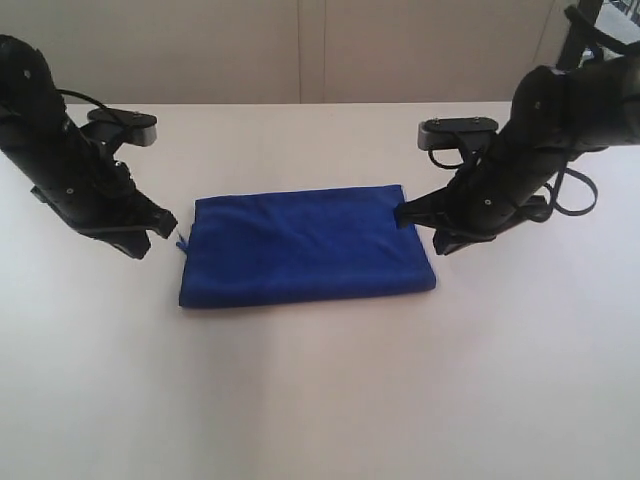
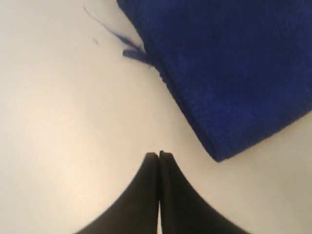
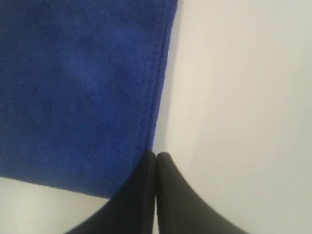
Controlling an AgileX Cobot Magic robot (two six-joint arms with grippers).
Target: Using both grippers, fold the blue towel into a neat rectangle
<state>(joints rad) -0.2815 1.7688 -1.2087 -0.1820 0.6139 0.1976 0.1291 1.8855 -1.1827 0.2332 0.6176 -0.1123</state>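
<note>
The blue towel (image 1: 305, 247) lies folded as a flat rectangle in the middle of the white table (image 1: 320, 400). My left gripper (image 1: 168, 226) hovers just off the towel's left edge, jaws shut and empty, near a loose blue thread (image 2: 119, 40). In the left wrist view the towel (image 2: 229, 68) lies a short way off from the shut gripper (image 2: 159, 154). My right gripper (image 1: 403, 213) is shut over the towel's right edge. In the right wrist view the gripper (image 3: 155, 154) meets the towel's (image 3: 78, 87) hemmed edge with nothing between the jaws.
A cream wall panel (image 1: 320, 50) runs behind the table's far edge. Each arm carries a camera bracket, the left one (image 1: 122, 124) and the right one (image 1: 458, 132), above the tabletop.
</note>
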